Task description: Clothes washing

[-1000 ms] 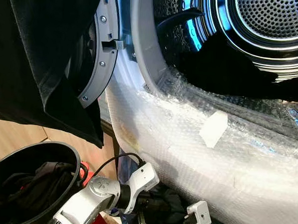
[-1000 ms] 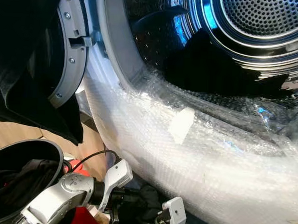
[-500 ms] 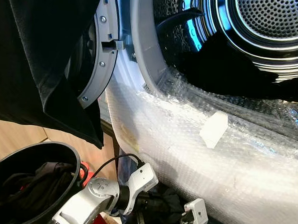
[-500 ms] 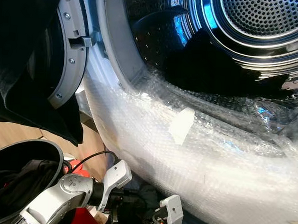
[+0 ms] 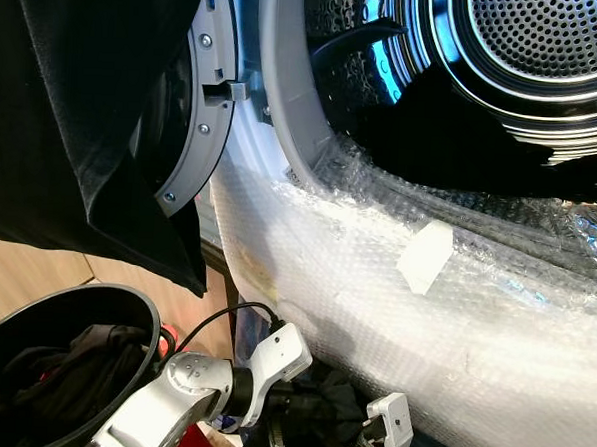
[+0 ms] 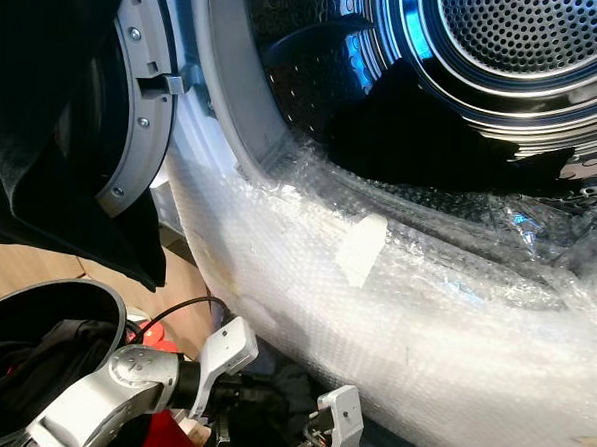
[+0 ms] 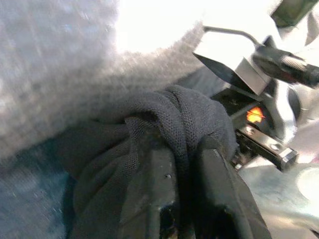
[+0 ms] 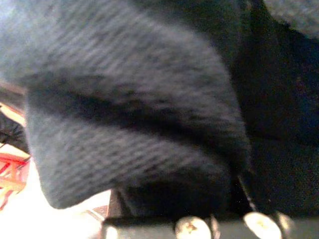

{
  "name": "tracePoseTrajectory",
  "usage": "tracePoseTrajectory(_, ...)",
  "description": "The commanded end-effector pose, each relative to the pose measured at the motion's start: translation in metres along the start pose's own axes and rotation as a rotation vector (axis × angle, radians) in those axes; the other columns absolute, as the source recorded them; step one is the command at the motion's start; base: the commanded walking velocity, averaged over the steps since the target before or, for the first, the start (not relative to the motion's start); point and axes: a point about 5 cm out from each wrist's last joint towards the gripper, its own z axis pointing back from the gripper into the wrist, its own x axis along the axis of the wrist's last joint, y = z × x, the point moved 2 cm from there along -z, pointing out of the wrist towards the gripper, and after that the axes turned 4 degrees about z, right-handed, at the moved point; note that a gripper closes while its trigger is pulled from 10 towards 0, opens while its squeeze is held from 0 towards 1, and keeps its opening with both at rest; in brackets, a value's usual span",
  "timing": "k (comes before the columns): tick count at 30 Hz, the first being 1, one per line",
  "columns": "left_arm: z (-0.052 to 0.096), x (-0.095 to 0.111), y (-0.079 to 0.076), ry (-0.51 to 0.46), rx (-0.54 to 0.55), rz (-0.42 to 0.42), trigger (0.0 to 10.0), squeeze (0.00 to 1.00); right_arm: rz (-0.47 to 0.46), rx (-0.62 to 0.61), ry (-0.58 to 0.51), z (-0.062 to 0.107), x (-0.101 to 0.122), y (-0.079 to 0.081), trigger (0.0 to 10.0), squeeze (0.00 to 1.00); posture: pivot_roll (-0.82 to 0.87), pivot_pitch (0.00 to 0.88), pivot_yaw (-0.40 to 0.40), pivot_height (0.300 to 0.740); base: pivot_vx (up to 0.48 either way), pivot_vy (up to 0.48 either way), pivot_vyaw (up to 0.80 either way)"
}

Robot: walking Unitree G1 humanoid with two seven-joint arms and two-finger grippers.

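Washer drum (image 5: 548,56) open, lower rim wrapped in bubble wrap (image 5: 424,310). Wood floor (image 5: 36,270) below it. Black bin (image 5: 61,361) with clothes beside washer. Left pincer (image 7: 187,199) clenched on dark garment (image 7: 164,124) under washer front. Right pincer state: cannot tell.

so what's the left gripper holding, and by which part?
Left gripper pinches a dark garment by a bunched fold between its fingers.

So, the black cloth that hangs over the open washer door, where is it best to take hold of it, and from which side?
Probably at the lower hanging corner of the black cloth, coming from below. That corner hangs free beneath the grey door ring, above the black basket, so fingers could close across the thin edge. Higher up, the cloth lies against the door.
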Motion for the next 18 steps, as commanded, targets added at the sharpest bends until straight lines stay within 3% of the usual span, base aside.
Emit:
tracePoseTrajectory(1,0.006,0.0,-0.006,0.002,-0.024,0.024,10.0,1.0,0.006,0.029,-0.042,-0.002,0.009,0.005,0.0,0.0,0.0,0.0,0.027,0.74,0.0,0.0,0.0)
tracePoseTrajectory(8,0.025,-0.007,-0.019,0.034,-0.054,0.041,10.0,1.0,0.001,0.048,-0.032,-0.001,0.006,0.004,0.0,0.0,0.01,0.0,0.032,0.74,0.0,0.0,0.0)
tracePoseTrajectory(15,0.06,-0.011,-0.023,0.055,0.064,0.081,10.0,1.0,-0.007,0.073,-0.019,0.002,0.002,0.005,0.0,0.0,0.04,0.029,0.036,0.74,0.0,0.0,0.0)
tracePoseTrajectory(18,0.066,-0.012,-0.022,0.052,0.092,0.092,10.0,1.0,-0.008,0.075,-0.016,0.002,0.002,0.004,0.0,0.0,0.04,0.029,0.036,0.74,0.0,0.0,0.0)
